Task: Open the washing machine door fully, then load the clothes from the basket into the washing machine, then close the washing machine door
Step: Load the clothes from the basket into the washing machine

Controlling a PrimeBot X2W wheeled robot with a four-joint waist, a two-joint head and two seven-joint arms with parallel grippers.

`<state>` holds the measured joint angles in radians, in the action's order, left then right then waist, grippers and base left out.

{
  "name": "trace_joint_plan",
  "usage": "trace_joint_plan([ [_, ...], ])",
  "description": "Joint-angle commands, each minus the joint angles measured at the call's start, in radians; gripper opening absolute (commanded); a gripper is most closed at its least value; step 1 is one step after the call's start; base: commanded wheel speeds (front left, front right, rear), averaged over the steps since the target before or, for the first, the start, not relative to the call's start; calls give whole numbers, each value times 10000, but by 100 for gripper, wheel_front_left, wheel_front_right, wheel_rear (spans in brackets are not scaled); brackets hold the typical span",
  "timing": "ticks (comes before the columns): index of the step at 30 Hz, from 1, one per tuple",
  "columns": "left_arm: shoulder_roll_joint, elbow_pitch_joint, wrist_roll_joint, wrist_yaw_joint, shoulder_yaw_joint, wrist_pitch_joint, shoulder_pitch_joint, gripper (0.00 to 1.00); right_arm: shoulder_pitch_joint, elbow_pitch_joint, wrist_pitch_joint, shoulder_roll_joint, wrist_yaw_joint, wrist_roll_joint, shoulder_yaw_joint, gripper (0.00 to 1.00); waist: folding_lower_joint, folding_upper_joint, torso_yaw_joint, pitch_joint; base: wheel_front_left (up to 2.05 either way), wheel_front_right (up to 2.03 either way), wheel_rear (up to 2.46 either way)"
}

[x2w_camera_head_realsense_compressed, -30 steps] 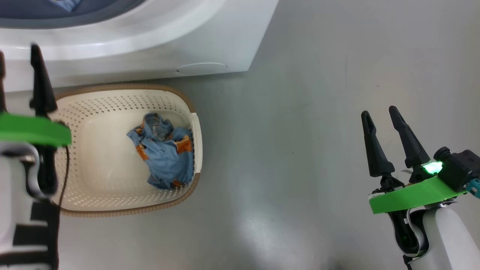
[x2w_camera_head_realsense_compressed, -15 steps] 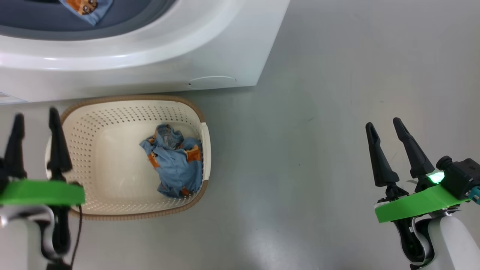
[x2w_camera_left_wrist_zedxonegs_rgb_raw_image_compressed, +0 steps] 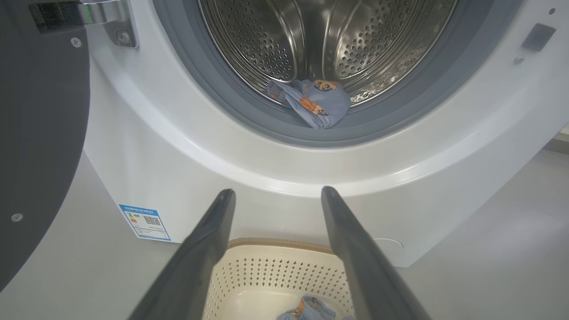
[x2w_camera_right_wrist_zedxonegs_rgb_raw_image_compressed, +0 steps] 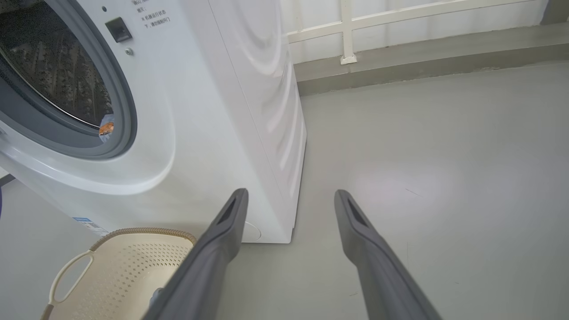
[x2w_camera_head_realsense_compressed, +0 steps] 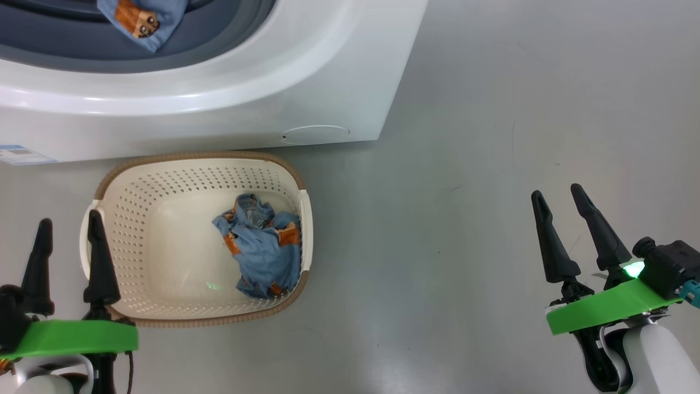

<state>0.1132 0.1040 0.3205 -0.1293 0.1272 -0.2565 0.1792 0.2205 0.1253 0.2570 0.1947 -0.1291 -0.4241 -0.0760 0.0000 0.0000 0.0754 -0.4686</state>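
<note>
Grey floor point(x2w_camera_head_realsense_compressed: 492, 164): smooth, faintly glossy, with soft light patches and a few small dark specks. In the right wrist view it runs back to a low grey kerb point(x2w_camera_right_wrist_zedxonegs_rgb_raw_image_compressed: 422, 58) under a pale wall point(x2w_camera_right_wrist_zedxonegs_rgb_raw_image_compressed: 444, 31) with white rails, from 12 to 2 o'clock.

White washing machine point(x2w_camera_head_realsense_compressed: 219, 120): stands on the floor at 11 o'clock in the head view. Its black door point(x2w_camera_left_wrist_zedxonegs_rgb_raw_image_compressed: 40, 133) is swung wide at 9 o'clock in the left wrist view. The steel drum point(x2w_camera_left_wrist_zedxonegs_rgb_raw_image_compressed: 320, 40) and blue-grey gasket point(x2w_camera_left_wrist_zedxonegs_rgb_raw_image_compressed: 400, 111) are exposed. A blue label point(x2w_camera_head_realsense_compressed: 22, 155) and a round cap point(x2w_camera_head_realsense_compressed: 315, 134) sit low on the front.

Cream basket point(x2w_camera_head_realsense_compressed: 164, 180): brown rim, on the floor just before the machine, at 9 o'clock in the head view.

Blue clothes point(x2w_camera_head_realsense_compressed: 262, 257): one bundle in the basket, at 3 o'clock inside it. One garment point(x2w_camera_left_wrist_zedxonegs_rgb_raw_image_compressed: 315, 104) lies at the drum's lip, partly over the gasket.

Dark-fingered left gripper point(x2w_camera_head_realsense_compressed: 69, 218): at 8 o'clock in the head view, fingers spread, holding nothing. One finger overlaps the basket's left rim.

Dark-fingered right gripper point(x2w_camera_head_realsense_compressed: 556, 191): at 4 o'clock, fingers spread, holding nothing, above bare floor, well apart from the basket.
</note>
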Motion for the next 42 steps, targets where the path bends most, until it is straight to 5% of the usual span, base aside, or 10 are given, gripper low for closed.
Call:
trace_joint_plan([
  [1,205,-266,-17,-14,361,-53,-142,100,-335,-221,48,115,-16,-76,-179,100,0,0,-9,0,0,0,0],
  [10,371,81,115,-14,21,-53,594,100,-246,-314,48,64,-16,-41,-119,100,0,0,-73,-234,0,0,0],
  [22,1346,1515,343,-14,-1024,450,3595,100,217,-350,48,-56,-16,9,-192,100,0,0,-66,-805,0,0,0],
  [30,1767,2966,645,-14,-1876,1724,5748,100,443,-326,48,-51,-16,11,-187,100,0,0,-101,-1054,0,0,0],
  [42,1868,5382,900,-14,-2933,2127,8114,100,640,-352,48,-49,-16,29,-189,100,0,0,-129,-1345,0,0,0],
])
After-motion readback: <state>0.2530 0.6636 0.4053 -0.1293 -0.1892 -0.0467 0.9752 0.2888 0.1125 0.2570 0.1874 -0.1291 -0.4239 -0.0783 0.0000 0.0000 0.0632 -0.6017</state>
